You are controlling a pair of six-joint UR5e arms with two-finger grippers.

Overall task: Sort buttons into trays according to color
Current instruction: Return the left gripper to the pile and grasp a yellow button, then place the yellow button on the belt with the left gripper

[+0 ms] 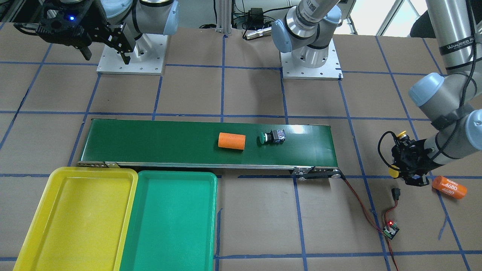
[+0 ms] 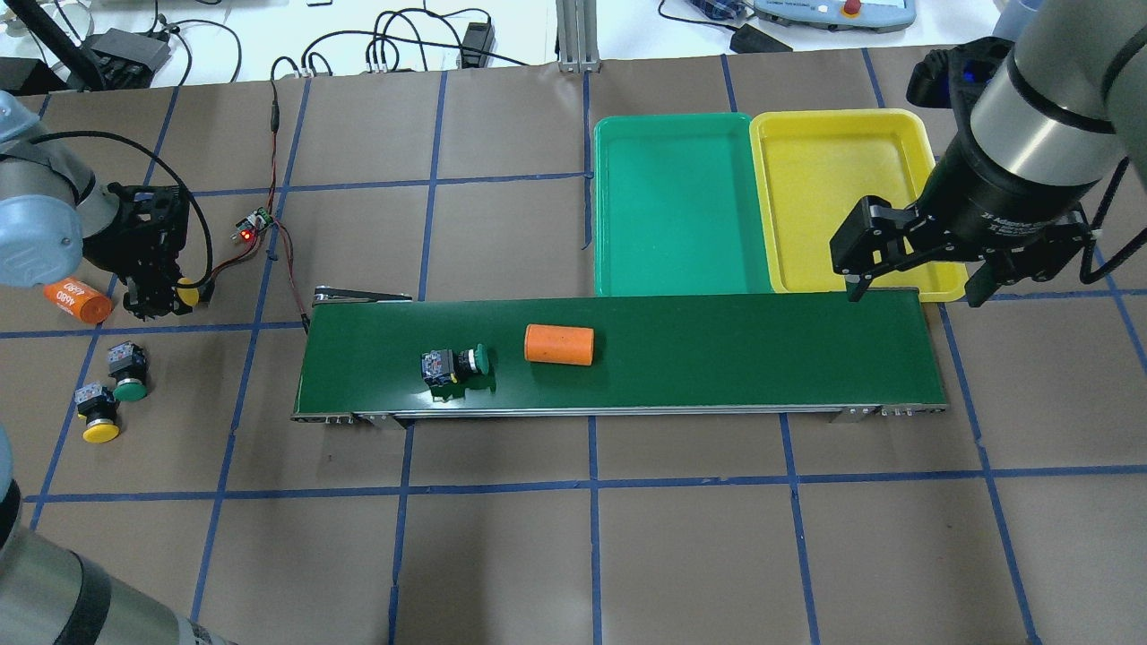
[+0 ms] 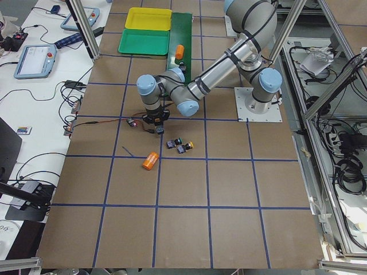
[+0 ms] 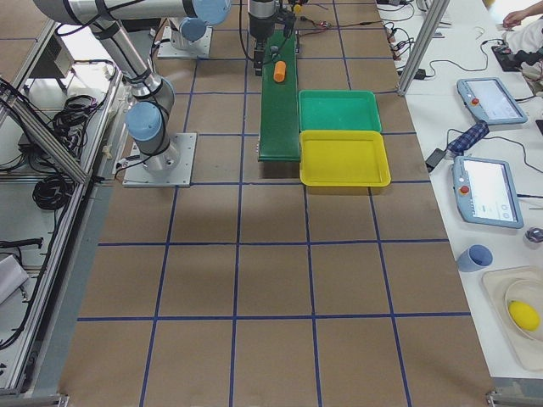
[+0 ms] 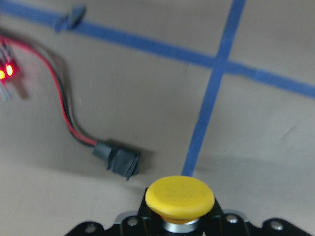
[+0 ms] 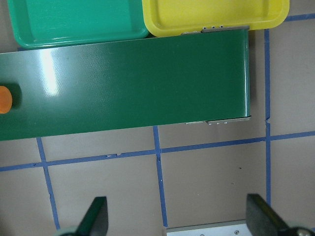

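My left gripper is shut on a yellow-capped button, low over the table, left of the belt. A second yellow button and a green button lie on the table nearer the robot. Another green button lies on its side on the belt. The green tray and yellow tray sit side by side beyond the belt, both with nothing in them. My right gripper hangs open and holds nothing, above the belt's right end in front of the yellow tray.
A long dark green conveyor belt crosses the table. An orange cylinder lies on it right of the green button. Another orange cylinder, marked 4680, lies by my left gripper. A red-black cable with a small lit board runs behind it.
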